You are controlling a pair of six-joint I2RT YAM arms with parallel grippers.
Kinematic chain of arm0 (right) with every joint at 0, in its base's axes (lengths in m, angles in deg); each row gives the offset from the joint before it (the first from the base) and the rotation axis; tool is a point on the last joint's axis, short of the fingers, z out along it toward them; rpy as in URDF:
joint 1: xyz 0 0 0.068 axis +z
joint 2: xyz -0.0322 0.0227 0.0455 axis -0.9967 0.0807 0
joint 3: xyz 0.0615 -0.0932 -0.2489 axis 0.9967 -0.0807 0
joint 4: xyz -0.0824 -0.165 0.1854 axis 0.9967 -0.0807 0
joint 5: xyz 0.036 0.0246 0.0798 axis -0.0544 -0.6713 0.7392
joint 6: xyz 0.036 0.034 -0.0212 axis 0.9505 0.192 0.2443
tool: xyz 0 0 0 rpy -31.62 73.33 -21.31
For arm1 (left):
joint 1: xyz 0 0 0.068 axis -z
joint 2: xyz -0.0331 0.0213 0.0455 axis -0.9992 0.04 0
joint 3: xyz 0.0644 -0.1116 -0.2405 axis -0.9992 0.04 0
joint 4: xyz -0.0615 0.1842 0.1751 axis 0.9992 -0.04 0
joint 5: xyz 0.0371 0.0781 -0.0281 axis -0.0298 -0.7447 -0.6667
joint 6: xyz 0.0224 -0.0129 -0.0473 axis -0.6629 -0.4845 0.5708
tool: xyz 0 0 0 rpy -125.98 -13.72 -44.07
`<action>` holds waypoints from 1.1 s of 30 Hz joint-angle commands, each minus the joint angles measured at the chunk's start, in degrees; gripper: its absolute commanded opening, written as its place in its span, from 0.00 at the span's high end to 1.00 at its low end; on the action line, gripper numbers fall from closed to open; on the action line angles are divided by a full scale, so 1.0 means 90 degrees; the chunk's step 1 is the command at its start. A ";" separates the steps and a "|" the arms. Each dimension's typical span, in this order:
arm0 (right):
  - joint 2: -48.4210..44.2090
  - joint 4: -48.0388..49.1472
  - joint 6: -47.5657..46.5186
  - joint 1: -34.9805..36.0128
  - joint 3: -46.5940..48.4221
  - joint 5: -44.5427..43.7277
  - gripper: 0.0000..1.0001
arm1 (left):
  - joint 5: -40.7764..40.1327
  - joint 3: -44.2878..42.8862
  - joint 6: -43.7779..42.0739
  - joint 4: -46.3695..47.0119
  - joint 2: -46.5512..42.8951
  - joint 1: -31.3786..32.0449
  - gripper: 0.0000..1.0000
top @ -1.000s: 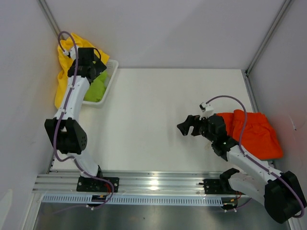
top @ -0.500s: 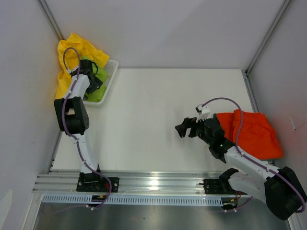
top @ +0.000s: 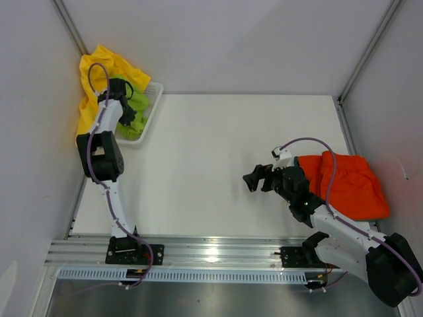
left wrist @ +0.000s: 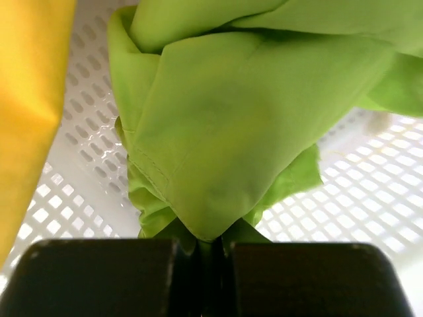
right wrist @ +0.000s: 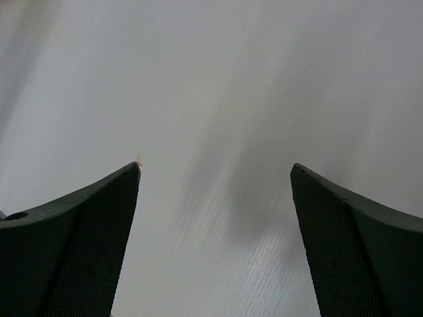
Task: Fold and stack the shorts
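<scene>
In the white basket (top: 153, 99) at the back left, my left gripper (top: 127, 113) is shut on a fold of the lime green shorts (top: 137, 104). The left wrist view shows that green cloth (left wrist: 264, 119) pinched between the closed jaws of the left gripper (left wrist: 206, 246). Yellow shorts (top: 92, 76) hang over the basket's far left side and show at the left edge (left wrist: 26, 99). Orange-red shorts (top: 350, 185) lie folded on the table at the right. My right gripper (top: 254, 178) stands open left of them, with only bare table between the fingers (right wrist: 215, 173).
The basket's perforated floor (left wrist: 370, 191) shows under the green cloth. White walls close in the table at the back and both sides. A metal rail (top: 211, 254) carries the arm bases along the near edge.
The left arm dropped down into the basket and its gripper shut on the lime green shorts. The right gripper shifted slightly and stayed open.
</scene>
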 commanded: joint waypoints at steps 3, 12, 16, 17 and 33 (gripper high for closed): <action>-0.0071 0.0450 -0.0151 0.0028 -0.0004 -0.0017 0.05 | 0.0277 -0.0441 -0.0162 0.0921 -0.1775 0.0033 1.00; -0.0227 0.0529 -0.0258 0.0125 -0.0082 0.0012 0.05 | 0.1987 -0.0480 -0.0357 0.1969 -0.4255 0.0774 1.00; -0.0422 0.0519 -0.0327 0.0213 -0.0160 -0.0095 0.05 | 0.2104 -0.0042 -0.0182 0.1890 -0.5222 0.1341 1.00; -0.0568 0.0519 -0.0346 0.0213 -0.0179 -0.0134 0.05 | 0.2192 0.0134 -0.0065 0.1929 -0.5437 0.1535 1.00; -0.1692 0.0333 -0.0473 0.0262 -0.0551 -0.0955 0.05 | 0.1793 0.5828 0.0962 0.2031 -0.9276 0.3792 1.00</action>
